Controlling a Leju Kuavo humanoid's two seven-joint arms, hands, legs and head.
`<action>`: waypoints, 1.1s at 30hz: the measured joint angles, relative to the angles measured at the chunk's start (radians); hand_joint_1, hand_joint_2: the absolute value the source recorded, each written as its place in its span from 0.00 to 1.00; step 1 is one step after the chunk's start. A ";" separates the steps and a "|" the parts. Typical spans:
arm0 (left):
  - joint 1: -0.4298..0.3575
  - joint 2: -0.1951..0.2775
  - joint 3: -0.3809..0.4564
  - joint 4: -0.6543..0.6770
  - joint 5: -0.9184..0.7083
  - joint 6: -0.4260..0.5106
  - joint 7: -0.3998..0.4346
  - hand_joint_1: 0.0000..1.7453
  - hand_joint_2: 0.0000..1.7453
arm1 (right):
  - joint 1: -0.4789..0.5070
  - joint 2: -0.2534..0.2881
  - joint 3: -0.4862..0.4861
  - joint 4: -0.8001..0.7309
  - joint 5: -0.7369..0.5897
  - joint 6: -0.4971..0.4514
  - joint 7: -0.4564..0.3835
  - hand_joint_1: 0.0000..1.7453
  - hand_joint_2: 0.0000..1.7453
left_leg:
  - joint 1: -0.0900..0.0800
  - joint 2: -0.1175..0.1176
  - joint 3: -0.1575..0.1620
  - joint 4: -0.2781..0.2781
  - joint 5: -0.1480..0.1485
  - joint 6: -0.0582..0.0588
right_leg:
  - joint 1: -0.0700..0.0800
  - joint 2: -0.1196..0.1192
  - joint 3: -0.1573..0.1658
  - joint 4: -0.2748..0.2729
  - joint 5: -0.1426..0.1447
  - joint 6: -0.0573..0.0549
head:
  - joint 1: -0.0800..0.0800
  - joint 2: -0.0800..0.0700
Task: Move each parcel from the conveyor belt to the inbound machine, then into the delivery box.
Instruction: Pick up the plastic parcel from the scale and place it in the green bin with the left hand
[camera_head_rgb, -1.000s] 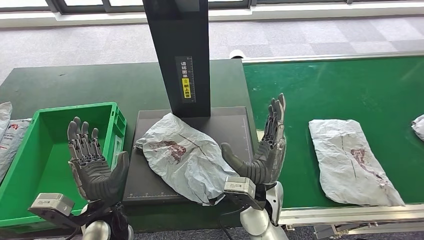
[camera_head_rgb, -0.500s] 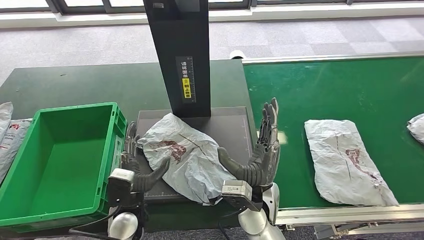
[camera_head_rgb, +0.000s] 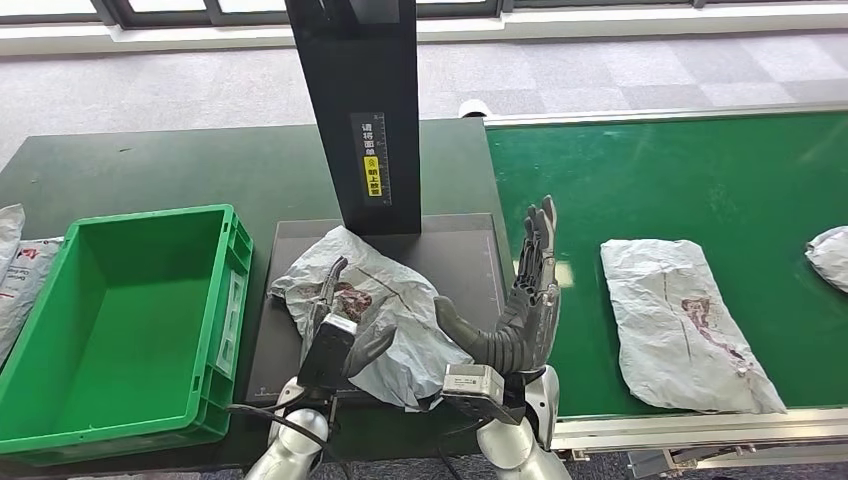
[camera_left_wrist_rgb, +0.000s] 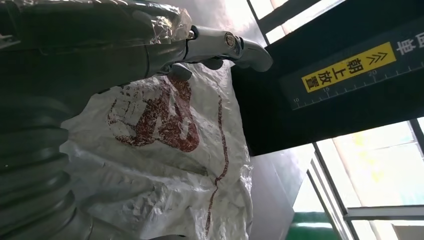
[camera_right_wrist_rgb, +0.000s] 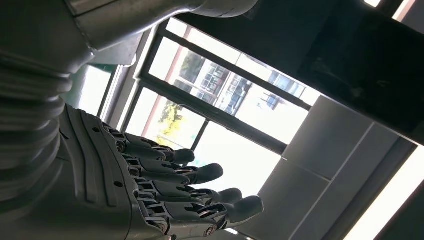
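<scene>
A crumpled grey parcel (camera_head_rgb: 395, 300) with a dark red print lies on the black platform (camera_head_rgb: 460, 250) of the inbound machine, below its dark column (camera_head_rgb: 360, 110). My left hand (camera_head_rgb: 340, 315) reaches over the parcel's near left part, fingers stretched out and thumb apart; the left wrist view shows the fingers (camera_left_wrist_rgb: 215, 42) just above the parcel (camera_left_wrist_rgb: 165, 150). My right hand (camera_head_rgb: 525, 300) stands open at the platform's right edge, fingers (camera_right_wrist_rgb: 200, 195) pointing up, holding nothing. A second grey parcel (camera_head_rgb: 680, 320) lies on the green conveyor belt (camera_head_rgb: 650, 170). The green delivery box (camera_head_rgb: 235, 260) stands empty at the left.
Another parcel (camera_head_rgb: 830, 255) shows at the belt's right edge. White bags (camera_head_rgb: 15, 275) lie left of the box on the dark green table (camera_head_rgb: 150, 170). The belt's metal rim (camera_head_rgb: 700, 425) runs along the front.
My left hand has swung right, from above the green box to over the parcel on the platform. The parcels on the belt have drifted left. My right hand has barely moved.
</scene>
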 joint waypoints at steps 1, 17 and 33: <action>-0.007 -0.001 -0.005 0.012 -0.011 0.007 0.013 0.00 1.00 | 0.000 0.000 0.000 0.000 0.000 0.000 -0.002 0.00 1.00 | 0.000 0.000 0.000 0.000 0.000 0.000 | 0.000 0.000 0.000 0.000 0.000 0.000 | 0.000 0.000; -0.180 -0.029 -0.199 0.298 -0.233 0.026 0.383 1.00 1.00 | 0.008 0.000 -0.013 -0.026 0.018 0.000 0.024 0.00 1.00 | 0.000 -0.002 0.000 0.000 0.000 0.000 | -0.001 -0.001 0.001 0.000 0.000 0.000 | 0.000 0.000; -0.289 -0.031 -0.438 0.431 -0.340 -0.045 0.606 1.00 1.00 | 0.009 0.000 -0.013 -0.035 0.035 0.000 0.058 0.00 1.00 | 0.000 -0.004 0.010 0.000 -0.001 0.003 | -0.002 -0.004 0.016 0.000 -0.002 0.003 | 0.000 0.000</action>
